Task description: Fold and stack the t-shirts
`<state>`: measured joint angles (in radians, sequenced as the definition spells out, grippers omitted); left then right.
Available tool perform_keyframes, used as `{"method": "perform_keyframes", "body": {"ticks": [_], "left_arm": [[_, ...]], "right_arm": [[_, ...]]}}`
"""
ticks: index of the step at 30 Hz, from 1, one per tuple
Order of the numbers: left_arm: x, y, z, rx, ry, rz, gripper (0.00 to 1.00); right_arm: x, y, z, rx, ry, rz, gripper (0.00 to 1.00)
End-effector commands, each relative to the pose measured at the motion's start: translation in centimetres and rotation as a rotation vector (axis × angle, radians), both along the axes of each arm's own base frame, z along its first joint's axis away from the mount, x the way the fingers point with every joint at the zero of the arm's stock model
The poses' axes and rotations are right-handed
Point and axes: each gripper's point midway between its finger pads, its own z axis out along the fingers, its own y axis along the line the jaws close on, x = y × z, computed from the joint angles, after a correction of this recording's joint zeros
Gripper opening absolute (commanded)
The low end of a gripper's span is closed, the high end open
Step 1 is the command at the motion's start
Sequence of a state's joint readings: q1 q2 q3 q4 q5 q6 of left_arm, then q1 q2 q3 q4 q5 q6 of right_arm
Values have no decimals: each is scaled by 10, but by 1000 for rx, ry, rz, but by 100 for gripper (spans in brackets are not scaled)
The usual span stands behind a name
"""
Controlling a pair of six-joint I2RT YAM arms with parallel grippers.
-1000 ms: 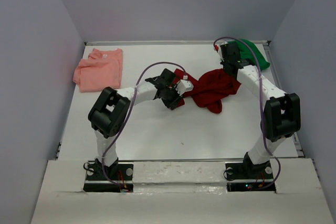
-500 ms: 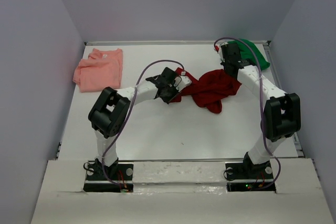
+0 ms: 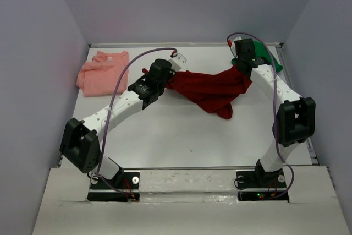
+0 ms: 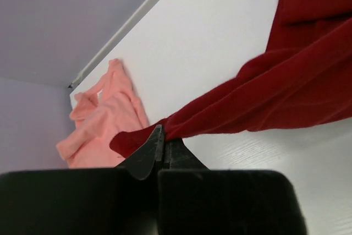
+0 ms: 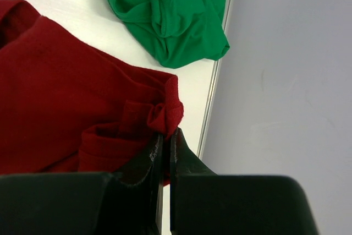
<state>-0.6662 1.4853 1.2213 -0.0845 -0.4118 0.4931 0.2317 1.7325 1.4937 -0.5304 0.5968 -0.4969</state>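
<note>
The dark red t-shirt [image 3: 212,89] hangs stretched between both arms above the middle of the table. My left gripper [image 3: 166,76] is shut on its left end; in the left wrist view the red cloth [image 4: 275,97] runs out from the pinched fingertips [image 4: 157,141]. My right gripper [image 3: 237,67] is shut on the shirt's right end, a bunched red corner [image 5: 165,115] sitting at its tips. The salmon pink t-shirt [image 3: 104,72] lies folded at the back left. The green t-shirt [image 3: 267,59] lies crumpled at the back right, partly behind the right arm.
White table [image 3: 181,141] boxed in by grey walls, with a metal rail [image 3: 181,44] along the back edge. The right wall [image 5: 286,81] stands close beside the right gripper. A purple cable [image 3: 124,75] loops over the left arm.
My left gripper closed on the red shirt's left end, then lifted it back and to the left, pulling the shirt out taut. The right gripper moved slightly back, holding its end.
</note>
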Motion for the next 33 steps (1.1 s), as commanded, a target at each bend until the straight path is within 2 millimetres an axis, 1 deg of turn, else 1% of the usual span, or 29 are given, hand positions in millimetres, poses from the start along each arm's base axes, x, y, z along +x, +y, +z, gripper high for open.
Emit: {"method": "perform_keyframes", "body": {"ticks": [1,3,5,7,8,9,10,11,12,13,16,17,18,20,23,24,25,27,28,29,32,33], "left_arm": [[-3,32,-13,129,-25,119,0],[-6,38,-18,147,-25,132,0],[-8,43,-13,148,-46,155,0],[-9,54,-6,165,-88,199,0],[-11,59,-10,186,-95,215,0],[-10,66,-1,187,-138,258,0],[-9,66,1,187,-154,255,0],[-10,74,5,226,-174,288,0],[-11,77,6,236,-188,300,0],[-10,82,9,239,-212,334,0],[-7,84,14,262,-232,357,0],[-6,85,14,274,-233,371,0],[-4,85,18,277,-240,376,0],[-1,86,22,285,-258,399,0],[4,88,32,313,-285,426,0],[7,88,38,314,-296,434,0],[8,88,39,319,-301,445,0],[10,90,44,324,-311,461,0],[12,93,51,322,-329,480,0],[13,95,53,325,-334,490,0],[18,101,66,327,-361,522,0],[19,102,71,322,-373,529,0]], "right_arm": [[16,1,22,13,-83,8,0],[17,2,26,15,-95,13,0],[18,2,29,14,-111,14,0],[21,3,39,20,-151,20,0],[22,3,46,24,-175,23,0],[26,3,53,25,-212,26,0],[27,3,56,25,-226,26,0],[28,3,60,27,-242,28,0],[29,3,64,27,-257,28,0],[32,3,73,25,-296,31,0],[36,0,89,-11,-378,35,0],[37,-2,94,-23,-401,36,0],[34,-4,96,-48,-407,46,0],[37,-4,114,-55,-491,51,0],[38,-4,131,-69,-542,62,0],[39,-3,136,-68,-556,65,0],[40,-2,144,-61,-577,68,0],[41,-5,153,-55,-601,65,0],[42,-4,157,-48,-613,71,0],[42,-4,166,-45,-634,69,0],[45,-4,176,-49,-659,66,0],[45,-4,182,-49,-676,68,0]]}}
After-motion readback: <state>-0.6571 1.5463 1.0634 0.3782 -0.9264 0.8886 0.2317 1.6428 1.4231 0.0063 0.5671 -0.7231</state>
